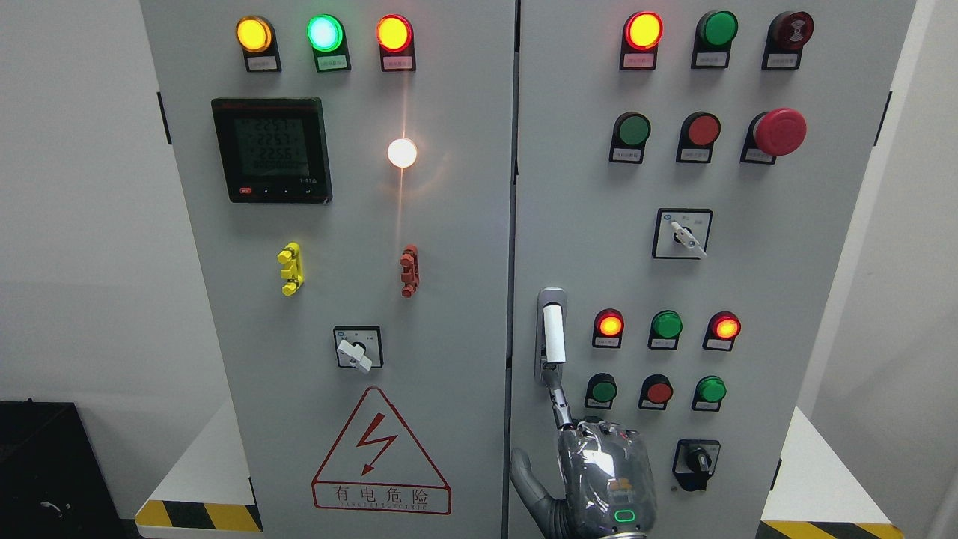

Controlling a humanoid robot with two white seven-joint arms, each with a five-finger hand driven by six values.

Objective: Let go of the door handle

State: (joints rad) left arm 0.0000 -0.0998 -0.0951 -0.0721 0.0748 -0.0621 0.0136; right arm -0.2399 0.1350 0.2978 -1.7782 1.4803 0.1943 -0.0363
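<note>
The door handle (552,329) is a white vertical lever in a grey recess at the left edge of the cabinet's right door (748,269). My right hand (602,468) rises from the bottom edge just below it, back towards the camera. One finger (557,397) points straight up, its tip touching the handle's lower end. The thumb (528,479) sticks out to the left, away from the handle. No finger wraps around the lever. The left hand is out of view.
The right door carries lit and unlit indicator lamps, push buttons (658,391), a red mushroom stop button (778,132) and rotary switches (696,462) close to my hand. The left door (337,269) holds a meter, lamps, a switch and a warning triangle. Both doors look closed.
</note>
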